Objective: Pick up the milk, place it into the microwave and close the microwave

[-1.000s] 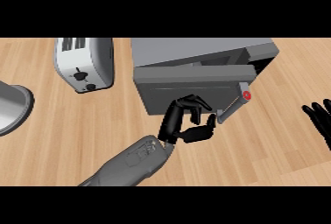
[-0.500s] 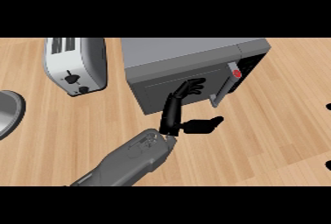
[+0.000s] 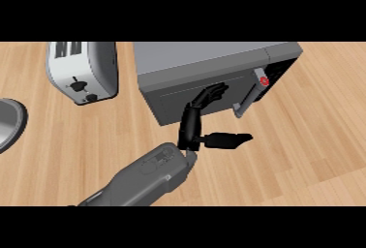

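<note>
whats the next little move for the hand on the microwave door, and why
Probably stay there or draw back, as the door is already shut. The left hand has straight fingers pressed on the microwave door, whose handle side seems to sit flush with the microwave body, closed. The milk is not visible, presumably inside.

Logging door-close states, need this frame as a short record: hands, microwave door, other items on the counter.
left robot hand: open, fingers straight, tips against the microwave door, thumb out to the right
right robot hand: not in view
microwave: grey, at top centre of the wooden counter
microwave door: shut, no gap shows at its right edge by the handle
milk: not visible
toaster: left of the microwave, apart from it
round grey object: at left edge, cut off
</note>
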